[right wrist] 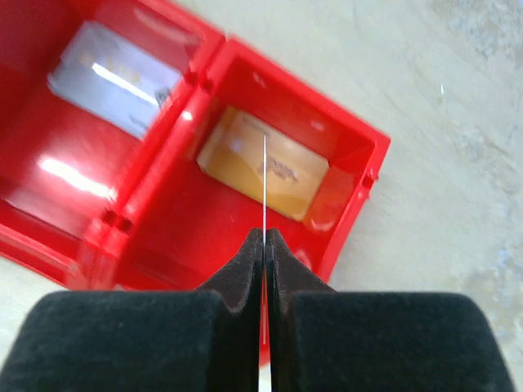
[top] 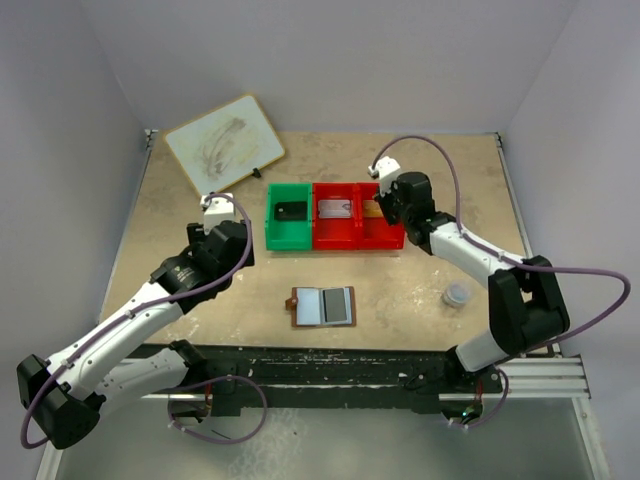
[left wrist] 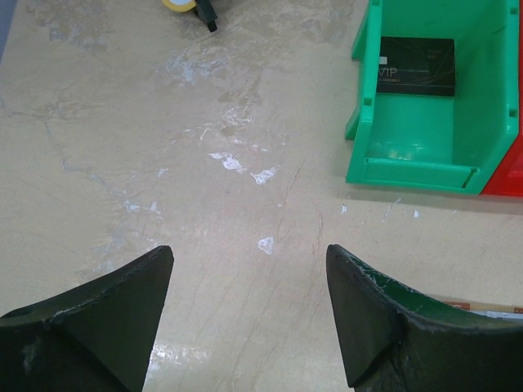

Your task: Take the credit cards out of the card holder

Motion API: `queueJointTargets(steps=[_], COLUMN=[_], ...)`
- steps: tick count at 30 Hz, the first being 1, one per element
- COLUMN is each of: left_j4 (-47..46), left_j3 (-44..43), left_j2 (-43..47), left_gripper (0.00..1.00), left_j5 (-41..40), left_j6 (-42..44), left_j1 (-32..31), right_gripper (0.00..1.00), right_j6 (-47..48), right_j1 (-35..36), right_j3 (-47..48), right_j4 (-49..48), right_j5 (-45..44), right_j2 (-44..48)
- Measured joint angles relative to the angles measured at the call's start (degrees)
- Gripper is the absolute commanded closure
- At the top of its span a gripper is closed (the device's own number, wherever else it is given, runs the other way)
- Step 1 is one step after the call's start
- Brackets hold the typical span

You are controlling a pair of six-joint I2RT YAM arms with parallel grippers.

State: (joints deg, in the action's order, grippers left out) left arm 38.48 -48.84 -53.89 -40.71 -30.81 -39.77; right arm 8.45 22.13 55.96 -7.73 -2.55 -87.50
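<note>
The left arm (top: 120, 335) stretched forward from its base and slanted inward, elbow low, wrist tipped down; the left tool (left wrist: 249, 257) stood wide, its two dark fingers (left wrist: 114, 310) well apart with nothing between them; the right arm (top: 480, 260) rose from its base, folded sharply at the elbow and reached forward and inward, wrist angled down; the right tool (right wrist: 264, 241) was clamped tight, its black pads (right wrist: 131, 339) pressed together on a thin card (right wrist: 265, 180) seen edge-on, which stuck out past the fingertips.
</note>
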Motion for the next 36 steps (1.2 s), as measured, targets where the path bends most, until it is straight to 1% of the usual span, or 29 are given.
queueJointTargets(steps=[3, 7, 15, 20, 23, 28, 32, 36], left_j4=[0.0, 0.0, 0.0, 0.0, 0.0, 0.0, 0.0, 0.0], left_j3=[0.0, 0.0, 0.0, 0.0, 0.0, 0.0, 0.0, 0.0], left_j2=[0.0, 0.4, 0.4, 0.5, 1.0, 1.3, 1.2, 1.1], left_gripper=[0.25, 0.25, 0.25, 0.25, 0.25, 0.24, 0.24, 0.24], left_j5=[0.0, 0.0, 0.0, 0.0, 0.0, 0.0, 0.0, 0.0], left_j6=[0.0, 0.0, 0.0, 0.0, 0.0, 0.0, 0.0, 0.0], left_j1=[0.0, 0.0, 0.0, 0.0, 0.0, 0.0, 0.0, 0.0], right_gripper=[1.00, 1.00, 1.00, 1.00, 1.00, 1.00, 1.00, 1.00], right_j6=[7.6, 17.1, 30.7, 37.6, 41.0, 43.5, 45.2, 46.3], right_j1=[0.0, 0.0, 0.0, 0.0, 0.0, -0.1, -0.5, -0.8], right_j3=[-4.1, -7.6, -7.6, -7.2, -6.9, -6.0, -2.6, 0.1], right_j4=[-1.2, -3.0, -8.8, -9.7, -10.5, -11.8, -8.7, -6.5], right_j5=[-0.9, 0.8, 1.5, 3.2, 4.3, 6.6, 8.5, 10.5], right_j2=[0.7, 1.9, 1.9, -0.6, -2.6, -4.5, -7.8, -8.5])
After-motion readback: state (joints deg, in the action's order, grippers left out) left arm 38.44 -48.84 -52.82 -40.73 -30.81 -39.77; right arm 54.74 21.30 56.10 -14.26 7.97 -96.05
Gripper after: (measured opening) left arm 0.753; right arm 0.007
